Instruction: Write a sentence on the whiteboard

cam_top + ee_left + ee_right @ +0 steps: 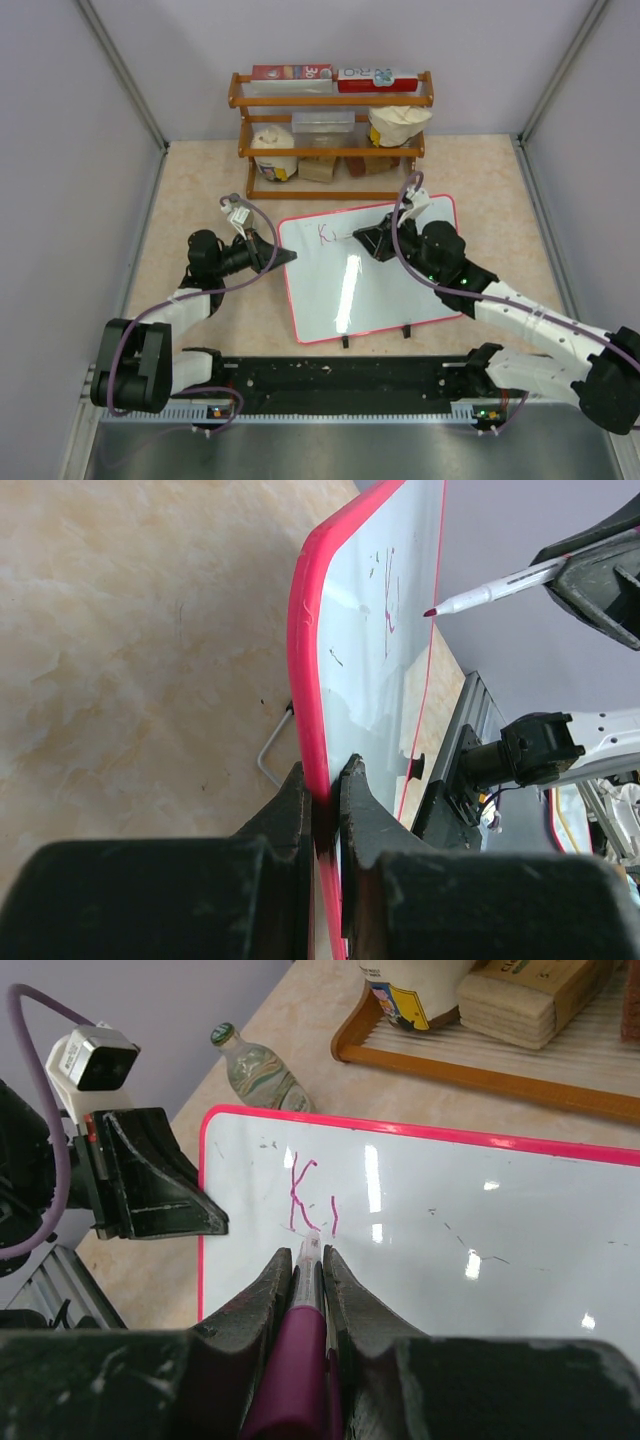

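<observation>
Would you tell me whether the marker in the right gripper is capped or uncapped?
Uncapped: the marker shows a bare magenta tip in the left wrist view, close to the whiteboard, which bears pink strokes.

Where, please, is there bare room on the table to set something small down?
Roomiest is the bare table between the whiteboard and the right wall; also the strip between the shelf and the left wall. The middle is crowded: the left claw clamps the whiteboard's edge, the right claw holds the marker over it.
</observation>
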### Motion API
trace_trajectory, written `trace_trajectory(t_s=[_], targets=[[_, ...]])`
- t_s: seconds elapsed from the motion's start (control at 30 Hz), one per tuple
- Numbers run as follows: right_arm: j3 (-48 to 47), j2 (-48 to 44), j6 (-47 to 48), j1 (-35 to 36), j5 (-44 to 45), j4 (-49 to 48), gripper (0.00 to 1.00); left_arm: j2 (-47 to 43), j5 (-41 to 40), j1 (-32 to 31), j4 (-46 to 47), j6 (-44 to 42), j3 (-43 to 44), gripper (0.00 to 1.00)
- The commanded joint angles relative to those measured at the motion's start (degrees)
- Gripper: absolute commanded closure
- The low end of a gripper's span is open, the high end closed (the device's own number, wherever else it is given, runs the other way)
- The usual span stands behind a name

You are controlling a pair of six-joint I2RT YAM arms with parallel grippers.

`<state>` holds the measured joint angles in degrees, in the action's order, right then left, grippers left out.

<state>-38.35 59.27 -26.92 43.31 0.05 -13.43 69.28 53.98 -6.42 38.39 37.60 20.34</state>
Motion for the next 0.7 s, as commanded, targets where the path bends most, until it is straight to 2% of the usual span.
trace_trajectory(t_s=[0.0,0.33,0.67], targets=[[-3.8,-2.0,-1.7,-0.6,-0.8,-4.5,1.00,1.1,-7.0,-0.4,-2.1,-12.1,-1.3,1.00],[-8.8,3.4,-0.5,-1.2,1.8,-4.0,1.00,1.2,-7.0,-0.4,-1.8,-11.9,-1.3,1.00],[-7.4,5.0,-0.5,-1.4,2.6,-3.4,1.00,1.4,-7.0,-0.4,-1.8,-11.9,-1.3,1.00]])
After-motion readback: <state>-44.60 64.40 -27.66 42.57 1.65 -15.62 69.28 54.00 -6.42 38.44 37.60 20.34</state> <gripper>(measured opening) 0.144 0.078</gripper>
